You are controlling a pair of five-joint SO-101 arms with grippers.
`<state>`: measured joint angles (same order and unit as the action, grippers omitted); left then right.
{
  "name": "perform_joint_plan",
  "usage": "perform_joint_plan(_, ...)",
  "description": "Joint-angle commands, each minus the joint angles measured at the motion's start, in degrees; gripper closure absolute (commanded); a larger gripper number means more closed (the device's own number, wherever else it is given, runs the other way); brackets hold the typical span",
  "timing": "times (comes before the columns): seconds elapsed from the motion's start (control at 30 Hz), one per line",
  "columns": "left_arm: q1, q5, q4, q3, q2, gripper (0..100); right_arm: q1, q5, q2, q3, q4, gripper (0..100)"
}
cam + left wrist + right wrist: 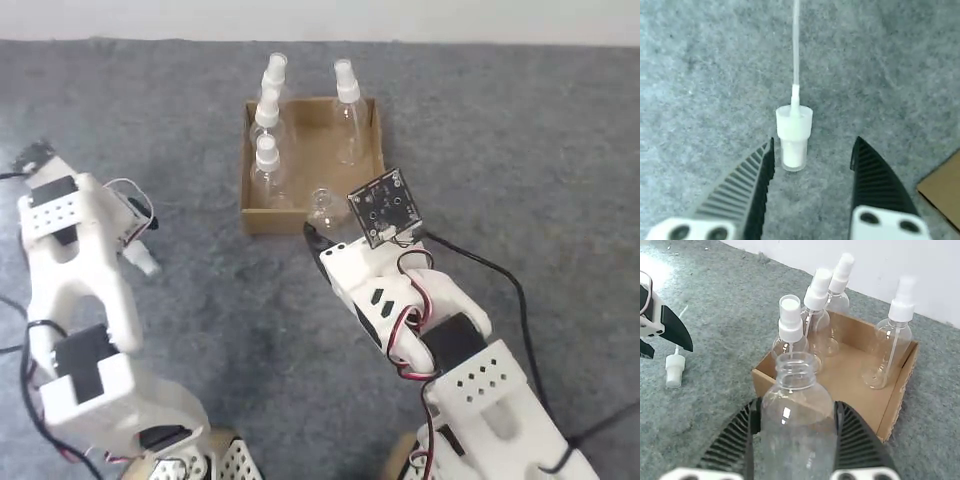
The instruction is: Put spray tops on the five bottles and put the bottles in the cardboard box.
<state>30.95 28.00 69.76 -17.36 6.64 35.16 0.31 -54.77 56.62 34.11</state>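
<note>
Bottles (268,165): we count four capped in the box (376,140); right gripper (796,412) pinches the fifth (795,385), left gripper (814,145) spread over its top (794,135).

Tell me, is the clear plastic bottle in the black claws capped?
No, uncapped: the clear plastic bottle in the right gripper has a bare open neck; a white spray top lies loose by the left gripper.
</note>
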Motion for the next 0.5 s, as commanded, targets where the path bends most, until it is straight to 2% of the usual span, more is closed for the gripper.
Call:
perform_joint_plan(0.0,0.09,0.44,0.97,3.74,-1.23,77,0.22,1.05,0.04,-4.66,-1.45,98.2)
perform_joint_plan(0.23,0.09,-0.09,0.97,10.15,-0.62,78,0.22,1.05,0.04,-4.66,-1.45,98.2)
perform_joint_plan(0.47,-0.09,-7.82,-3.16,11.82,0.53,94,0.22,1.05,0.04,-4.66,-1.45,98.2)
